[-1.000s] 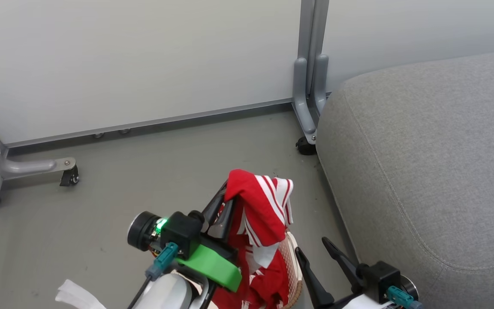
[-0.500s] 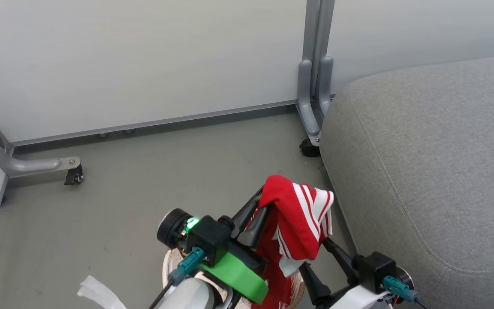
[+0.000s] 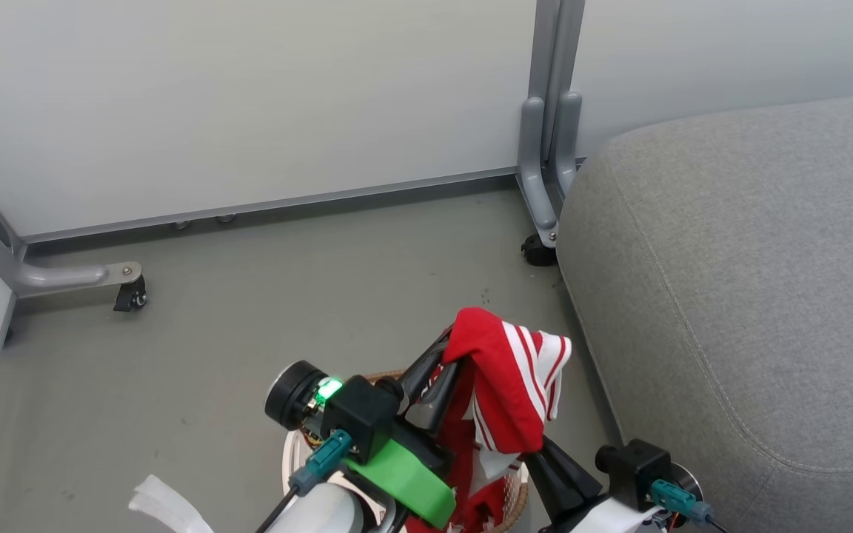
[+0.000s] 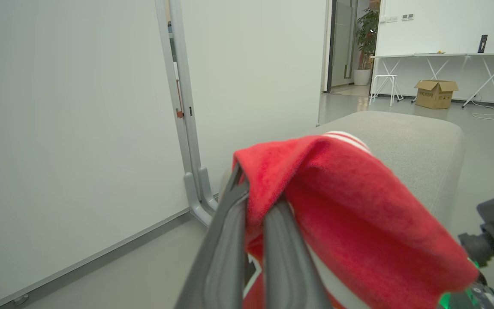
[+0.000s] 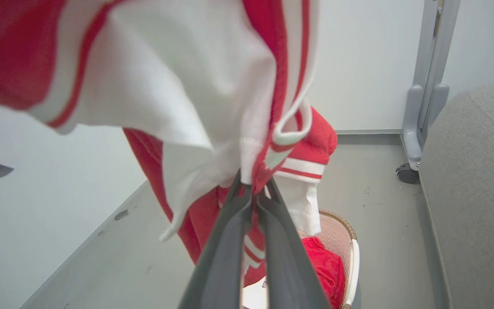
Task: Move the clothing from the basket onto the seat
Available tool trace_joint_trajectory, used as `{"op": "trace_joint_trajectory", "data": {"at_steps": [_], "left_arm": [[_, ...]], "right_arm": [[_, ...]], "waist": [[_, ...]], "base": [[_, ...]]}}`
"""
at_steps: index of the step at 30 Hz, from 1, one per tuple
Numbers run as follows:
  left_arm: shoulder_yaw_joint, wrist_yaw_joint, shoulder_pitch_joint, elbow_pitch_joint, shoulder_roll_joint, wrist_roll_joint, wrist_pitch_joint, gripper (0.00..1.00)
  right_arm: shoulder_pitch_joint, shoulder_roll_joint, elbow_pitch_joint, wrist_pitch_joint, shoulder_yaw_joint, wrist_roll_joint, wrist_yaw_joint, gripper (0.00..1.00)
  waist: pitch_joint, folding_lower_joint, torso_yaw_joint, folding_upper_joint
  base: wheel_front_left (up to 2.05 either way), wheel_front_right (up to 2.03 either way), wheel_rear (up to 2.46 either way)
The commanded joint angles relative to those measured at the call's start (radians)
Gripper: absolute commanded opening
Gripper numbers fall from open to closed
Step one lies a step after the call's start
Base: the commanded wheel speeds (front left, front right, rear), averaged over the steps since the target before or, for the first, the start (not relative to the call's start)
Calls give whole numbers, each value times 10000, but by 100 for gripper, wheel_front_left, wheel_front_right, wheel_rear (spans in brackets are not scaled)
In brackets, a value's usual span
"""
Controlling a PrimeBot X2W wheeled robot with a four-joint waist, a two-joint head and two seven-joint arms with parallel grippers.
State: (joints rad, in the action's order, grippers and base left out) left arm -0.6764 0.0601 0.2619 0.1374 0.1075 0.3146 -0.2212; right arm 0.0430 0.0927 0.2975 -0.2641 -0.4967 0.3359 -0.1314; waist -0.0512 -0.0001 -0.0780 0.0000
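A red sports garment with white stripes [image 3: 512, 370] hangs above the basket [image 5: 353, 244], draped over the left gripper [image 3: 447, 348], which is clenched on its red fold. The right gripper [image 5: 253, 189] is clamped on a lower red-and-white hem of the same piece. Another red garment [image 5: 324, 264] lies in the basket on the floor. The grey seat [image 3: 730, 296], just beside on the right, looks bare, so I judge the task barely begun: one piece lifted, none delivered.
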Motion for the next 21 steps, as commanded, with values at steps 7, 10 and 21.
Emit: {"op": "trace_joint_trajectory", "data": {"at_steps": [7,10,21], "left_arm": [[-29,-58,185,125,184,54,160,51],[-67,-29,194,135,237,107,277,100],[-103,-59,218,79,437,243,597,100]], "right_arm": [[99,72,123,-5,-125,214,14,0],[106,60,69,-5,-55,268,14,0],[100,67,-130,-6,48,368,14,0]], "waist": [[25,1,-72,0],[34,1,-111,0],[96,1,-242,0]], "base": [[0,0,0],[0,0,0],[0,0,0]]}}
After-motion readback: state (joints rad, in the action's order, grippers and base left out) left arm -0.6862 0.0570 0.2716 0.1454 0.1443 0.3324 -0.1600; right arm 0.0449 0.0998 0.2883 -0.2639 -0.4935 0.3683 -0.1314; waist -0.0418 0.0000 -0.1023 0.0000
